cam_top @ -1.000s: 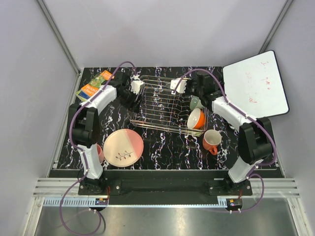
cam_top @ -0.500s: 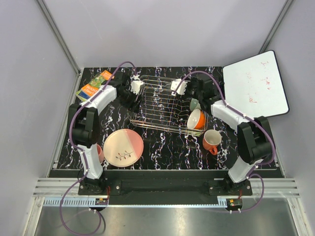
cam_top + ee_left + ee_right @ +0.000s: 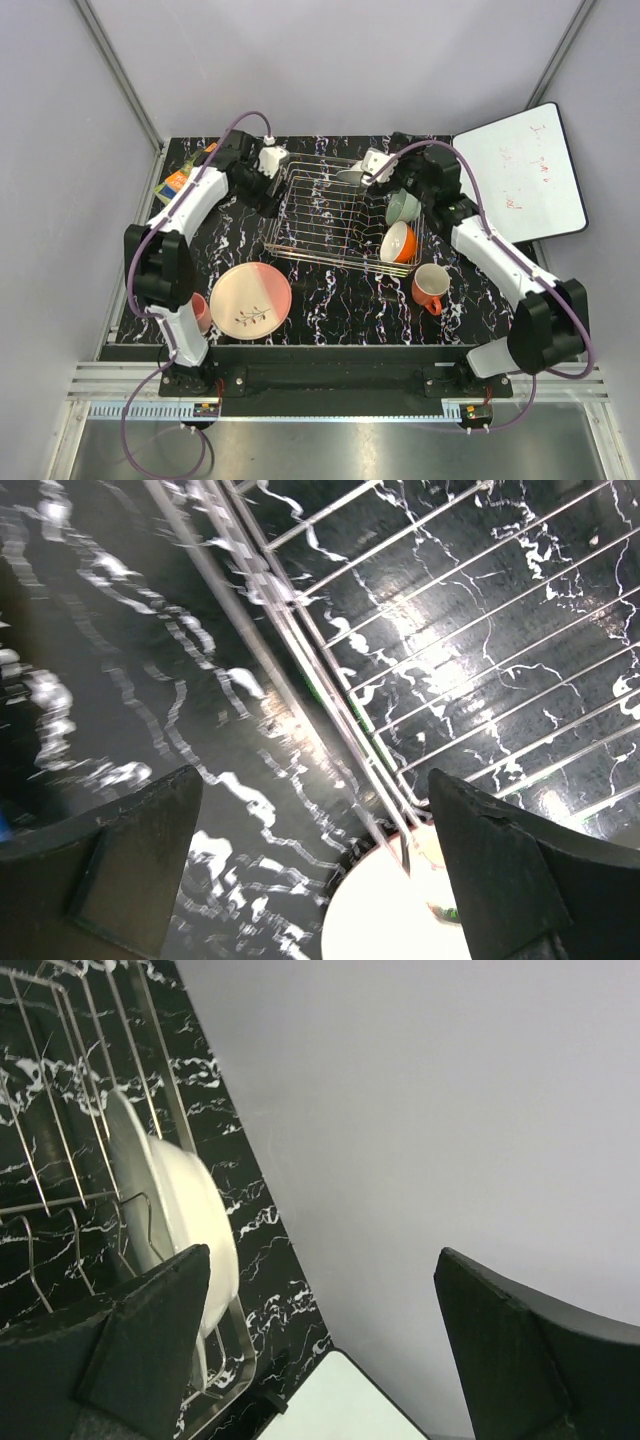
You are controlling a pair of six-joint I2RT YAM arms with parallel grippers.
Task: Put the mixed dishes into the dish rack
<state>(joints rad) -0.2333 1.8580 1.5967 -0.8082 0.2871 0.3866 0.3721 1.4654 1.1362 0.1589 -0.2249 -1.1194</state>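
Black marbled counter (image 3: 340,300): left gripper (image 3: 312,800) and right gripper (image 3: 322,1260) jaws gape empty; next, pinch pink-cream plate (image 3: 250,298) by rim, slot upright into dish rack (image 3: 315,215)

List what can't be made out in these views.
Pink tumbler: top view, mostly behind the left arm.
Snack packet: top view, largely covered by the same arm; print too small.
Pale round thing: left wrist view, cut off by the bottom edge, unidentifiable.
White plate: right wrist view, lower part behind a finger.
White board: top view, writing too small.
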